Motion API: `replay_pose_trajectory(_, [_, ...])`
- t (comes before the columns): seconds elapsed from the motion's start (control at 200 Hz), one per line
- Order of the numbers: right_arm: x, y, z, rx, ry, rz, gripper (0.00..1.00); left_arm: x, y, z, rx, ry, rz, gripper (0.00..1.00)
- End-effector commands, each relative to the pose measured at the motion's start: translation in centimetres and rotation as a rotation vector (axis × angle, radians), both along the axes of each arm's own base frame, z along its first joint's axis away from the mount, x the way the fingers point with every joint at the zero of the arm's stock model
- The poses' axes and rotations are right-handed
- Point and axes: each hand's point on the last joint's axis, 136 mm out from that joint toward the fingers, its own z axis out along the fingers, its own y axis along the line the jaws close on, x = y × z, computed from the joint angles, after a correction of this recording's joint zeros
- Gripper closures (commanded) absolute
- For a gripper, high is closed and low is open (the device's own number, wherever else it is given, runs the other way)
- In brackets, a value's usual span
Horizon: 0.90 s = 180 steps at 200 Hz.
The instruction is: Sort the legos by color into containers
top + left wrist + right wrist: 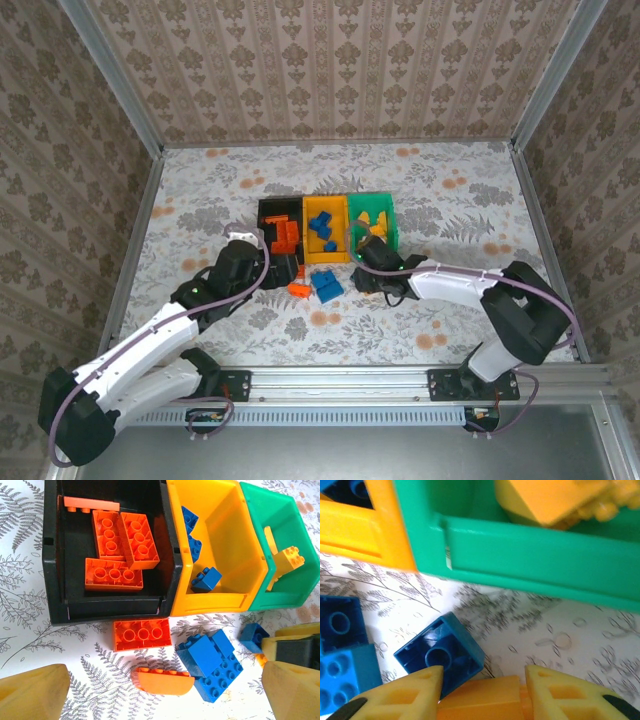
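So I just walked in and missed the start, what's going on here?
Two robot arms are sorting by colour. Red-orange bricks lie in the black bin, blue ones in the yellow bin, and yellow-orange pieces in the green bin. The right gripper has a yellow-orange brick between its fingers in front of the green bin; I can't confirm a firm grip. The left gripper hangs open over a loose red-orange brick and loose blue bricks on the table.

You see the containers [220, 602] in a row on the table [30, 645], legos [114, 575] inside each. Loose legos [142, 635] lie just before them. Before the right-hand container [530, 565], a single brick [480, 700] sits between the right gripper's [484, 674] fingers [410, 695].
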Motion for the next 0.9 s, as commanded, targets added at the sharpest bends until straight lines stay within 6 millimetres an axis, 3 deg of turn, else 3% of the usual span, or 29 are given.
replay_pose_trajectory(0.0, [-0.8,-2.3,0.9,-0.047,-0.017,-0.043,0.63,-0.1,0.5,-0.7,0.003,0.007,0.024,0.0])
replay_pose_trajectory(0.075, [-0.8,-2.5,2.1,-0.037,-0.043,-0.047,0.65,-0.1,0.4,-0.8,0.0,0.009,0.017,0.0])
replay_pose_trajectory(0.125, [-0.7,-2.5,4.0,-0.003,-0.083,-0.044,0.65,-0.2,0.4,-1.0,0.001,0.013,0.016,0.0])
replay_pose_trajectory(0.36, [-0.6,-2.5,6.6,0.038,-0.117,-0.043,0.64,-0.4,0.6,-1.2,-0.003,0.018,0.017,0.0])
replay_pose_trajectory(0.595, [5.1,-2.8,12.4,0.086,-0.244,-0.106,0.64,-0.6,0.2,-1.8,0.001,0.038,-0.009,0.0])
replay_pose_trajectory(0.67, [7.2,-2.9,12.9,0.103,-0.25,-0.135,0.63,-0.8,0.3,-2.6,0.008,0.055,-0.009,0.0])
replay_pose_trajectory(0.895, [12.9,-1.2,11.3,0.079,-0.219,-0.152,0.61,-1.6,0.7,-3.8,0.025,0.085,-0.02,0.0])
